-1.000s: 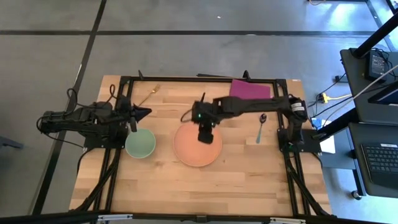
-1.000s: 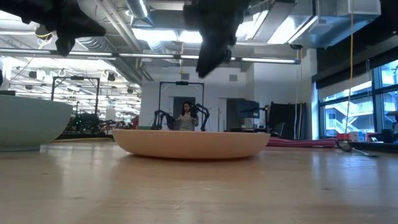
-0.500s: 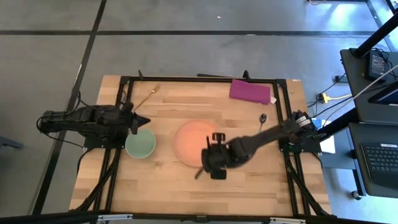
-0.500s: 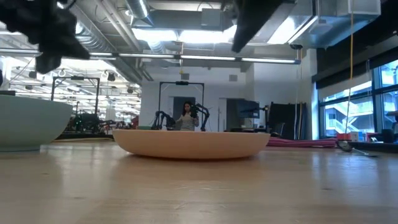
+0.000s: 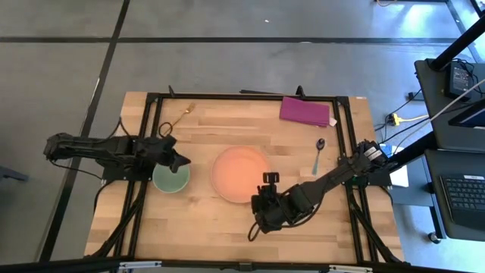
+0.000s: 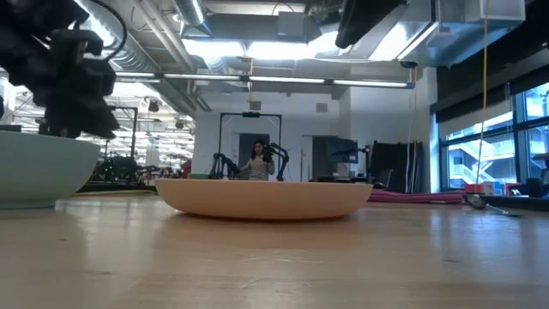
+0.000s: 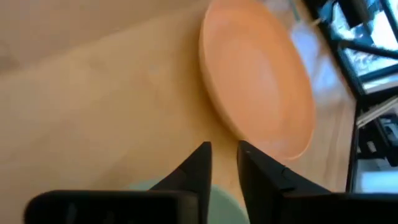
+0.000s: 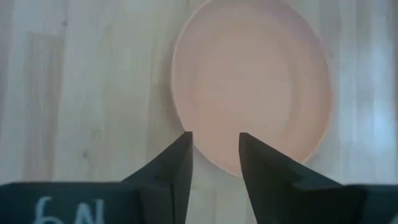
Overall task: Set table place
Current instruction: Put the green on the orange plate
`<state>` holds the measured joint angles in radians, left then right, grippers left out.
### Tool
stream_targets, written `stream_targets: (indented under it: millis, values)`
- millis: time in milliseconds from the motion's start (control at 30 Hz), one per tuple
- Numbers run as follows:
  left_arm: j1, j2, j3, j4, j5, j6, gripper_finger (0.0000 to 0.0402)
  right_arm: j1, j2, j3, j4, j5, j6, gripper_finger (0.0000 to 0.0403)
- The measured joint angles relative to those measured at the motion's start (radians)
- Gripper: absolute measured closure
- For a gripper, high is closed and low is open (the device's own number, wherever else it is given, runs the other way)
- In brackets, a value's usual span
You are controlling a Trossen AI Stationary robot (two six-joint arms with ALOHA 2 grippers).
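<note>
Your left gripper (image 5: 179, 161), fingers nearly together and empty, hovers over the bowl (image 5: 171, 177) at centre-left (light, rigid, slippery): pinch its rim.

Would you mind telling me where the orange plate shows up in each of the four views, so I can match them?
High view: orange plate mid-table, between the green bowl and the spoon.
Low view: plate centre, seen edge-on.
Left wrist view: plate beyond the fingertips.
Right wrist view: plate fills the middle.
Shared landmark: the bowl, at the low view's left edge.
</note>
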<state>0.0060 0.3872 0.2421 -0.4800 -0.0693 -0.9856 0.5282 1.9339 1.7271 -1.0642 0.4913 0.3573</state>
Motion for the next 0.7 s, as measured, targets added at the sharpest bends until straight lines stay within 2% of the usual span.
stream_targets:
  millis: [133,200,367,500,600,700]
  values:
    - [0.0,0.013,-0.003,0.061,-0.012,0.0,0.0294,-0.006,0.0,0.0,0.022,0.125,-0.023,0.0272]
    - [0.001,0.012,0.01,0.102,-0.03,0.017,0.0282,-0.017,0.0,0.0,0.039,0.128,-0.028,0.0272]
    - [0.001,0.012,0.088,0.162,-0.039,0.18,0.0273,-0.03,0.0,0.0,0.124,0.085,-0.081,0.0272]
    - [0.0,0.012,0.172,0.132,0.043,0.284,0.0279,-0.034,0.0,0.0,0.19,0.056,-0.132,0.0272]
    - [-0.011,0.012,0.251,0.049,0.124,0.341,0.0285,-0.046,0.0,0.0,0.21,0.056,-0.141,0.0272]
    - [-0.032,0.028,0.334,-0.055,0.139,0.369,0.029,-0.063,0.0,0.0,0.209,0.056,-0.123,0.0272]
